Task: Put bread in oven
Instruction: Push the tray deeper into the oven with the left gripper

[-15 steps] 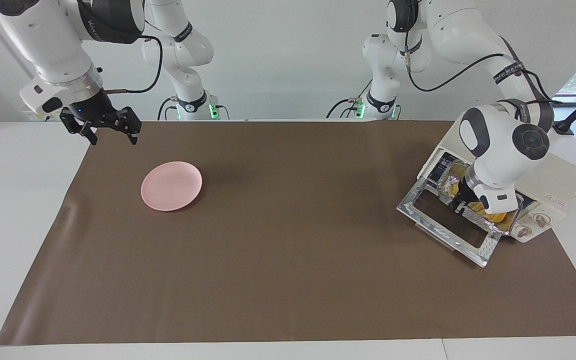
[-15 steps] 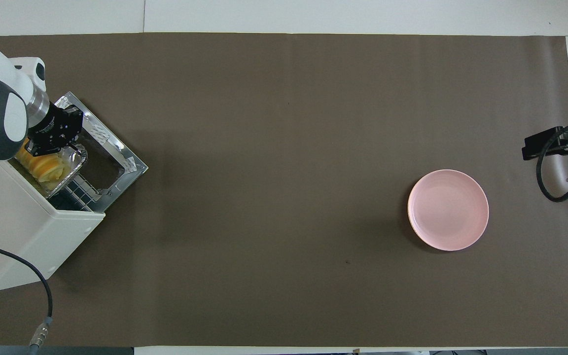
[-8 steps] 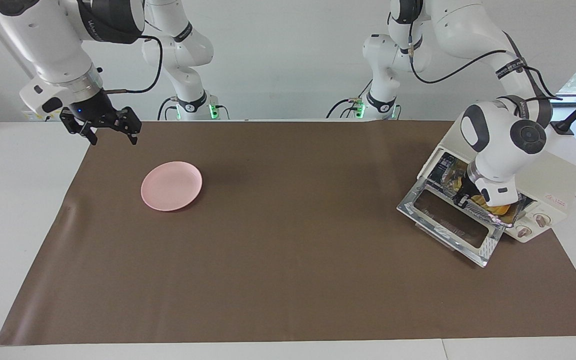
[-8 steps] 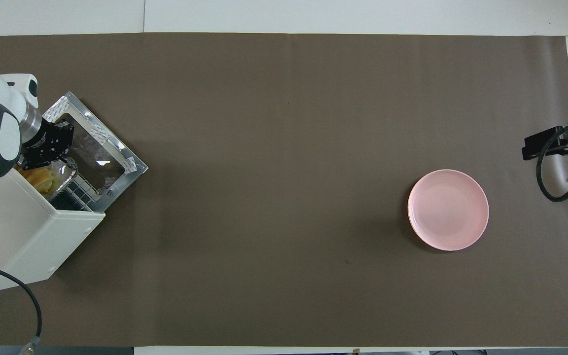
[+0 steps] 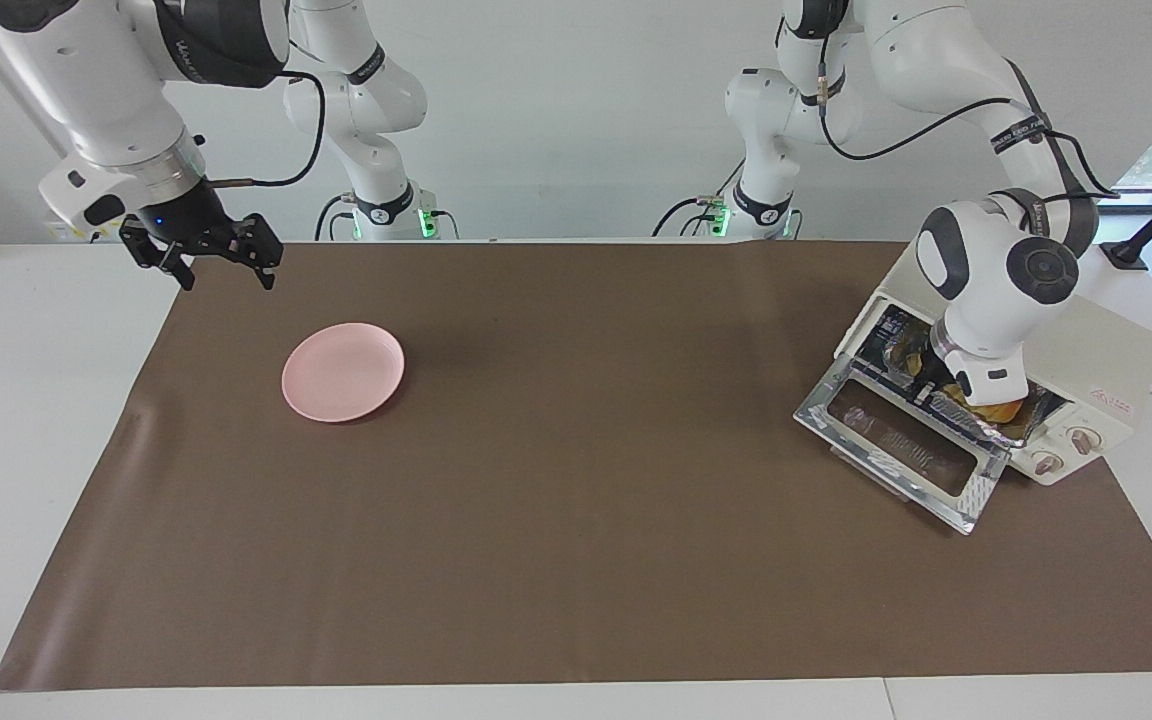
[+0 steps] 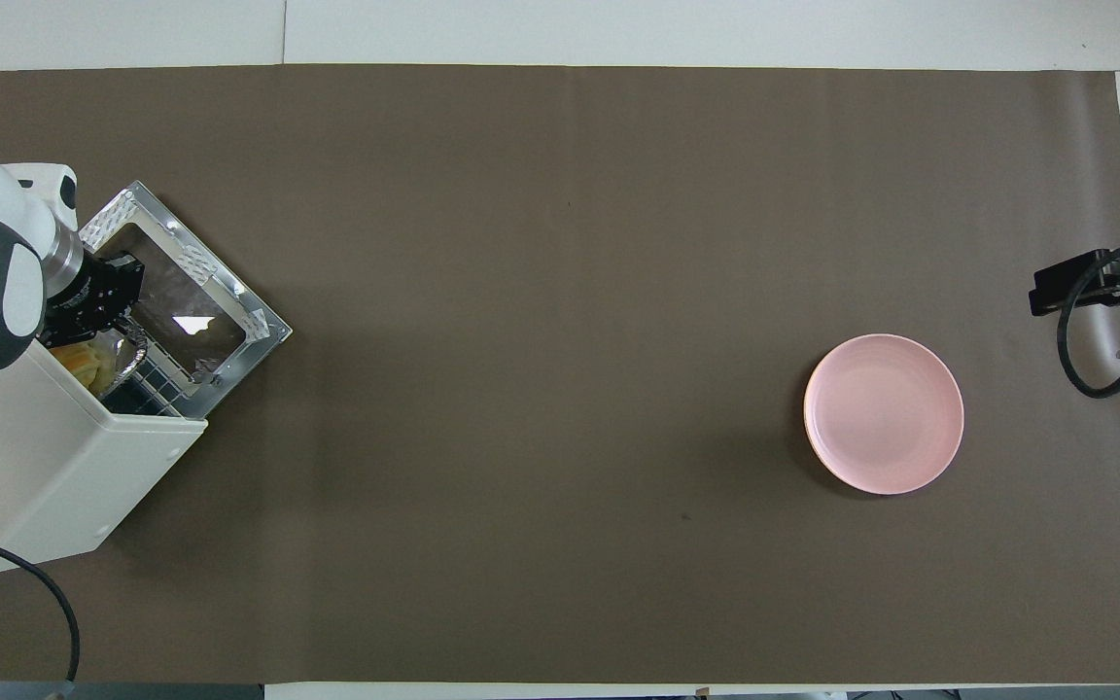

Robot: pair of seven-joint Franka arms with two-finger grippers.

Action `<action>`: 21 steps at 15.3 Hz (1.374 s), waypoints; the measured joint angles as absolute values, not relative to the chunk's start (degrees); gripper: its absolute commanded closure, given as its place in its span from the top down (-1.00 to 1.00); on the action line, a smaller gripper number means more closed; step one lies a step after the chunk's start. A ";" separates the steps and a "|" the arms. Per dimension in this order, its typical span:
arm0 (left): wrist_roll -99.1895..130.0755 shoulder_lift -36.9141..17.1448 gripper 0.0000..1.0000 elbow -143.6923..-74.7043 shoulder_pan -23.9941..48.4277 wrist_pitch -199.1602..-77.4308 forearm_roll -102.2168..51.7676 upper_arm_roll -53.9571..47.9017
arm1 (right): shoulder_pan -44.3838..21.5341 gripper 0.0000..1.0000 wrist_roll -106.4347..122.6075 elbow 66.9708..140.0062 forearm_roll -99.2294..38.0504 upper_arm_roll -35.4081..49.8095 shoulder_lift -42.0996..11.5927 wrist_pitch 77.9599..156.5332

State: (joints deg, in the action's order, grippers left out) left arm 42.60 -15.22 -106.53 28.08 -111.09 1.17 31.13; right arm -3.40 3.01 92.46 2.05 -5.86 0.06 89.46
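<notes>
The cream-white oven (image 5: 1111,365) stands at the left arm's end of the table, its glass door (image 5: 896,450) dropped open. The yellow-orange bread (image 5: 1000,410) lies in a silver foil tray (image 5: 986,428) just inside the oven's mouth. In the overhead view only a bit of bread (image 6: 84,358) and the tray's rim (image 6: 129,340) show at the oven (image 6: 45,457) opening. My left gripper (image 5: 939,392) is at the tray in the oven's mouth, above the door's hinge; it also shows in the overhead view (image 6: 93,321). My right gripper (image 5: 226,272) waits open and empty over the mat's edge.
A round pink plate (image 5: 343,371) lies empty on the brown mat toward the right arm's end, also in the overhead view (image 6: 884,413). The open door (image 6: 220,331) juts out over the mat. A black cable runs from the oven.
My left gripper has moved toward the oven, and the foil tray with the bread has slid from over the door deeper into the oven's mouth. The right arm has not moved.
</notes>
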 measured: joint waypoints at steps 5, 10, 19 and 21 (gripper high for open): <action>42.60 -14.84 -1.00 -107.04 28.18 -111.46 1.42 31.04 | -3.40 1.00 3.01 92.46 2.05 -5.86 0.06 89.46; 42.54 -14.83 -0.59 -107.05 28.23 -111.56 1.54 30.91 | -3.40 1.00 3.01 92.46 2.05 -5.86 0.06 89.46; 42.25 -14.99 1.00 -108.81 28.23 -113.81 1.55 30.63 | -3.40 1.00 3.01 92.46 2.05 -5.86 0.06 89.46; 42.25 -15.11 1.00 -109.26 28.23 -114.04 1.54 30.59 | -3.40 1.00 3.01 92.46 2.05 -5.86 0.06 89.46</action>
